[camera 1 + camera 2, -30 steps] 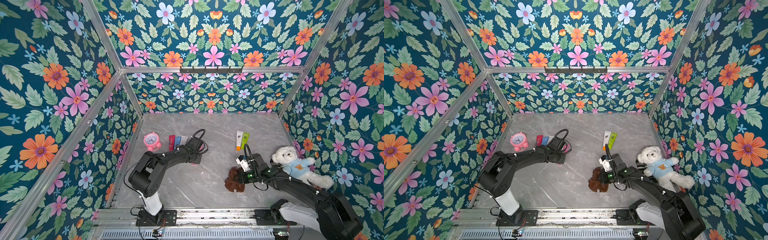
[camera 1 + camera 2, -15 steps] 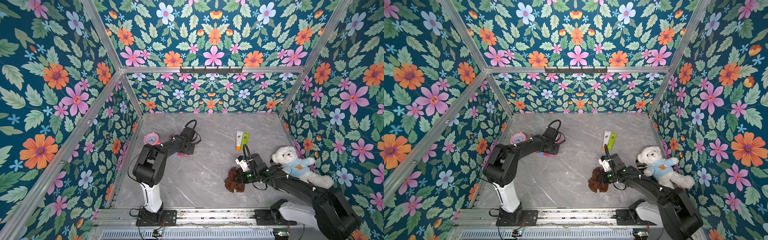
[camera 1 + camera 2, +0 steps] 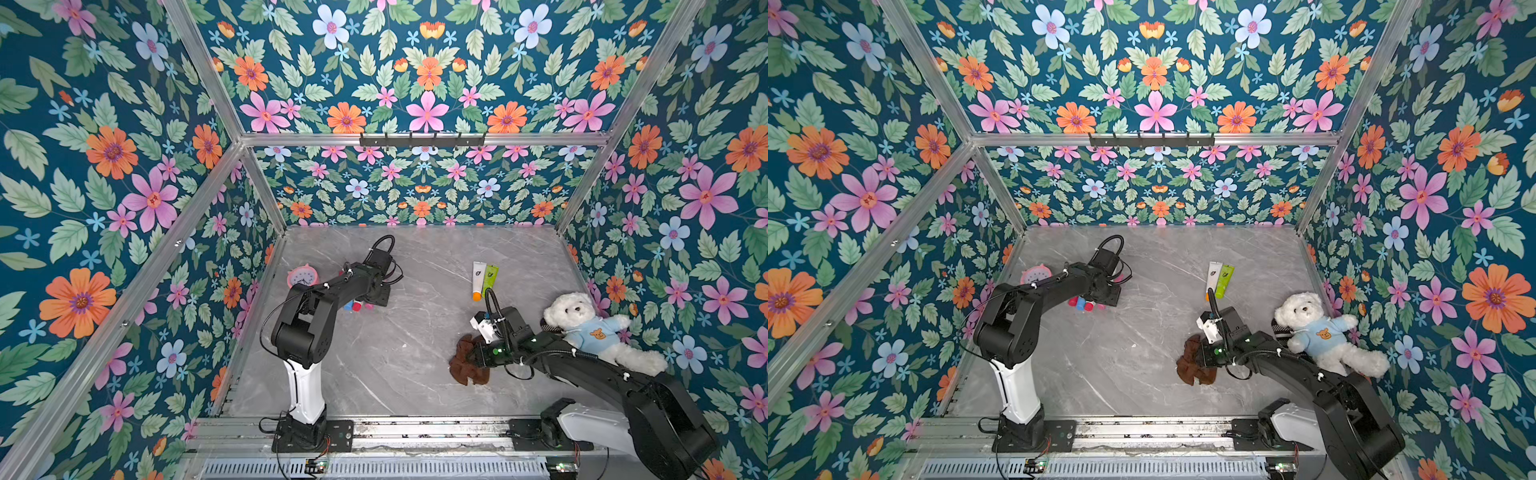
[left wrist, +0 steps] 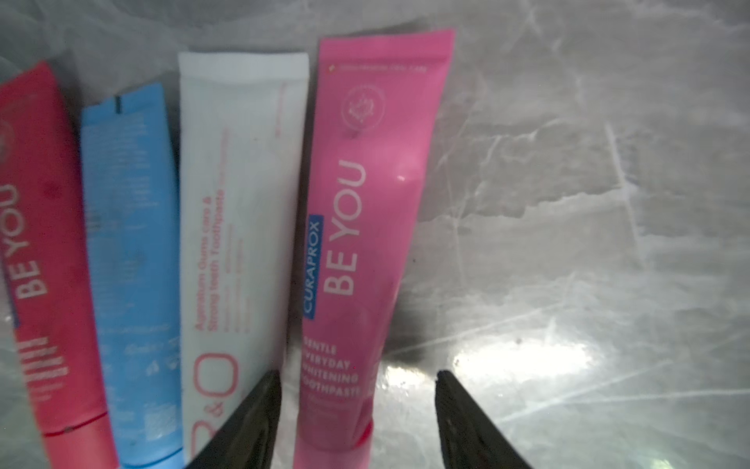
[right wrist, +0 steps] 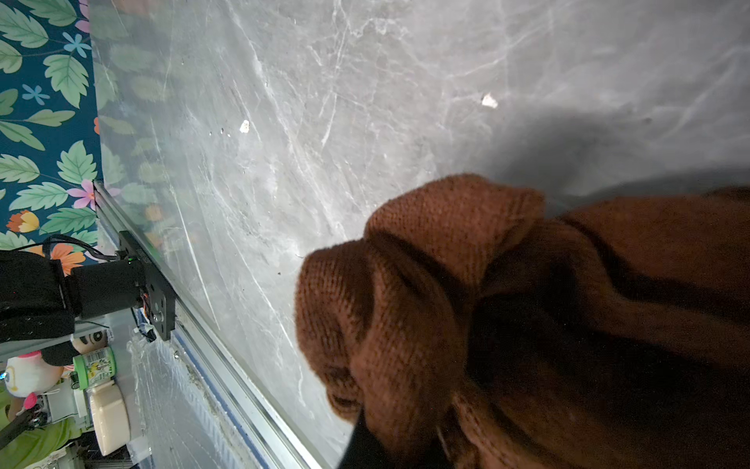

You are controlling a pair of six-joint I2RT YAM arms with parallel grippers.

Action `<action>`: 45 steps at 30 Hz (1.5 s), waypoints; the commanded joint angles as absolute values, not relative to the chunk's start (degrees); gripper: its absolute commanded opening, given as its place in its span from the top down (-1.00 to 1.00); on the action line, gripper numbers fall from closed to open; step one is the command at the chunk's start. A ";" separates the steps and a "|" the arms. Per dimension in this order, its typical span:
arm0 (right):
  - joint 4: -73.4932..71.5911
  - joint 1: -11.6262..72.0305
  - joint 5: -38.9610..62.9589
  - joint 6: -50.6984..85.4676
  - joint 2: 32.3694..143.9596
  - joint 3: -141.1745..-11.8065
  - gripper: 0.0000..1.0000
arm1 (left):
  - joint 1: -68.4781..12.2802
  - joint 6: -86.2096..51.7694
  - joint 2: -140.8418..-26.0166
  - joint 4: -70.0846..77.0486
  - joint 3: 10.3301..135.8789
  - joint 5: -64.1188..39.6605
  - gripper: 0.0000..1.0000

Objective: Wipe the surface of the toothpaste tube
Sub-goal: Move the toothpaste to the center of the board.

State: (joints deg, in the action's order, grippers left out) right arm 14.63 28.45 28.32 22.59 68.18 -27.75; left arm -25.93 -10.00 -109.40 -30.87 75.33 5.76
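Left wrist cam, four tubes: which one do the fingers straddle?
The light pink BE YOU tube, end of row beside the white tube; the fingers straddle its cap end.

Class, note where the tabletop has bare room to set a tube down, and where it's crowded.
Free: the middle of the table, between the four tubes and the brown cloth; the strip along the back wall. Crowded: by the clock; around the teddy bear.

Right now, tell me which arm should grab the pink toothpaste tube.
Left. The left gripper is open, straddling the pink tube near its cap; the right gripper is shut on the brown cloth, far from it.
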 commanded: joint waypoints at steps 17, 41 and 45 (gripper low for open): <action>18.43 28.46 21.20 28.55 60.27 -24.82 1.00 | -36.07 -17.79 -98.17 -7.32 74.25 -7.72 -0.98; 18.42 35.19 18.37 30.85 43.92 -18.55 1.00 | -50.62 -24.52 -125.78 1.15 92.39 -2.24 -0.98; 18.46 35.33 17.65 31.03 42.76 -18.19 1.00 | -50.95 -25.13 -127.42 1.65 92.33 -3.26 -0.87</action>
State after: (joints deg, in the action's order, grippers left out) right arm 19.00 35.22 18.87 31.20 43.13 -18.24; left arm -51.11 -24.67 -126.98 1.41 92.05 -3.51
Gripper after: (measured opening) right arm 0.078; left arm 0.937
